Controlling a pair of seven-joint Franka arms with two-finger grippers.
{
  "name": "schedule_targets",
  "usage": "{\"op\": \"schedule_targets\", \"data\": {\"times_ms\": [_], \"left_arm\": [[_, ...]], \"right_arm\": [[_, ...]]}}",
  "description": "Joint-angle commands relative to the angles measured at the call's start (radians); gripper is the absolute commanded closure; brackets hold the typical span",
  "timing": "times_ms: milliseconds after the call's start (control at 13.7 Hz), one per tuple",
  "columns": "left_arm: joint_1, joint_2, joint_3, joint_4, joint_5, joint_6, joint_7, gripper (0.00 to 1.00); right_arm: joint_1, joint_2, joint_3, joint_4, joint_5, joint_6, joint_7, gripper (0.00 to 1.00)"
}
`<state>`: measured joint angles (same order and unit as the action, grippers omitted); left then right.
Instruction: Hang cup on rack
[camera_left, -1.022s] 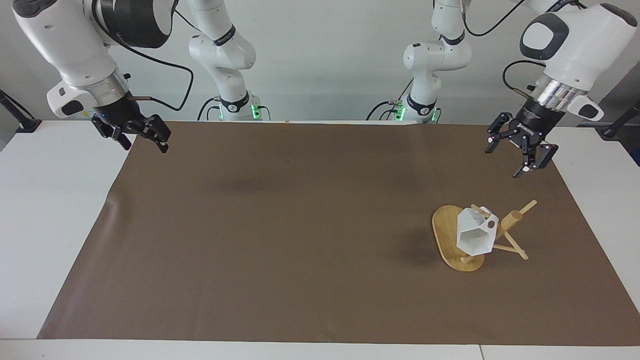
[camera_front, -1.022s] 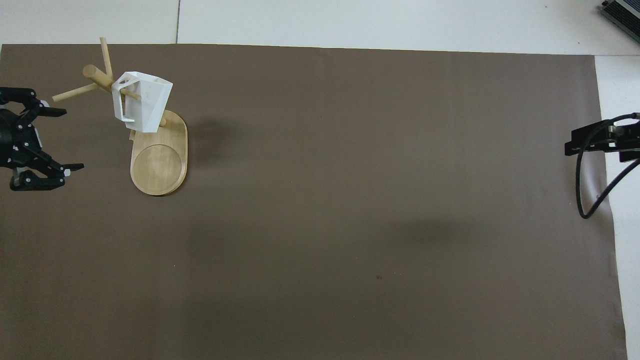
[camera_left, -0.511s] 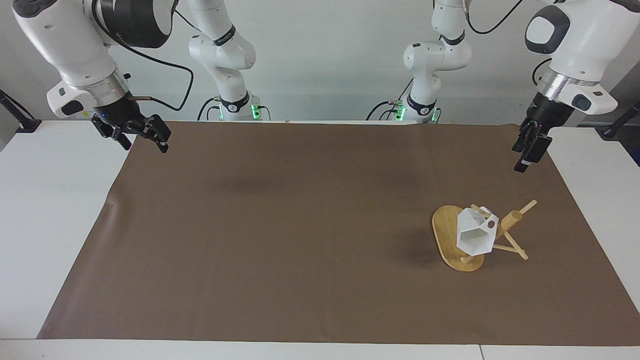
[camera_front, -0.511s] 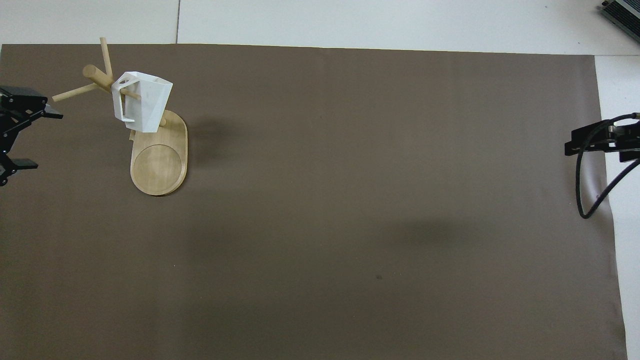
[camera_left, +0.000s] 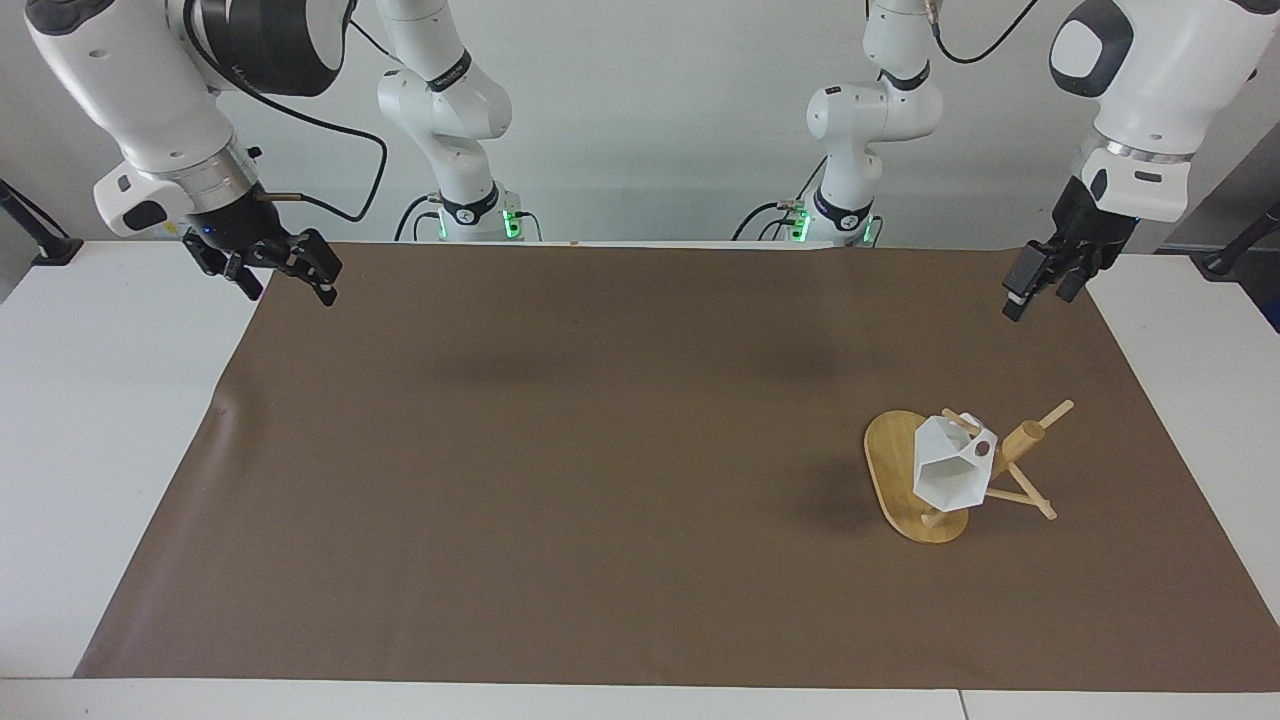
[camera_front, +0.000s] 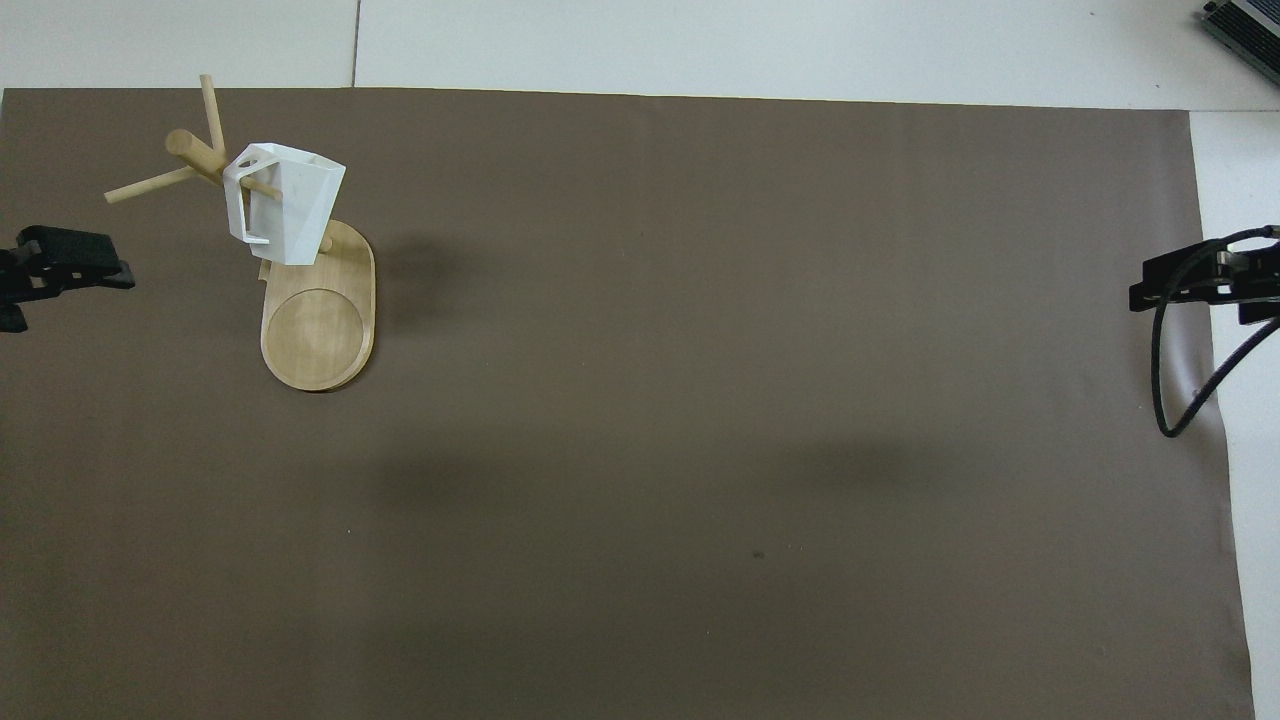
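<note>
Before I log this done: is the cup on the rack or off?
On: the cup hangs by its handle from a peg of the rack, with neither tool touching it.

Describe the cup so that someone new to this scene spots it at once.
On the brown mat, toward the left arm's end, stands a bamboo rack. The cup hangs by its handle from one of its pegs, over the oval base: white, faceted, the only white thing on the mat.

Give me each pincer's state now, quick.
Left pincer: open, holding nothing.
Right pincer: open, holding nothing.
</note>
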<state>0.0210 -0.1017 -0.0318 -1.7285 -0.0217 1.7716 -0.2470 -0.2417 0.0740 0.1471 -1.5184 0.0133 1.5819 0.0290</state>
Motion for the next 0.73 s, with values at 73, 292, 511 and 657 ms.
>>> {"op": "schedule_targets", "data": {"times_ms": [73, 292, 511, 657], "left_arm": [[-0.003, 0.016, -0.011, 0.076, 0.028, -0.158, 0.139, 0.0], [-0.007, 0.002, -0.013, 0.043, 0.02, -0.149, 0.143, 0.0], [-0.007, 0.002, -0.013, 0.044, 0.02, -0.149, 0.133, 0.0], [-0.004, 0.004, -0.011, 0.05, 0.02, -0.149, 0.144, 0.0]], "right_arm": [[-0.005, -0.017, 0.002, -0.014, 0.004, -0.007, -0.017, 0.0], [-0.005, -0.017, 0.002, -0.014, 0.004, -0.007, -0.017, 0.0], [-0.005, -0.019, 0.002, -0.014, 0.004, -0.008, -0.017, 0.0], [-0.005, -0.017, 0.002, -0.014, 0.004, -0.007, -0.017, 0.0]]}}
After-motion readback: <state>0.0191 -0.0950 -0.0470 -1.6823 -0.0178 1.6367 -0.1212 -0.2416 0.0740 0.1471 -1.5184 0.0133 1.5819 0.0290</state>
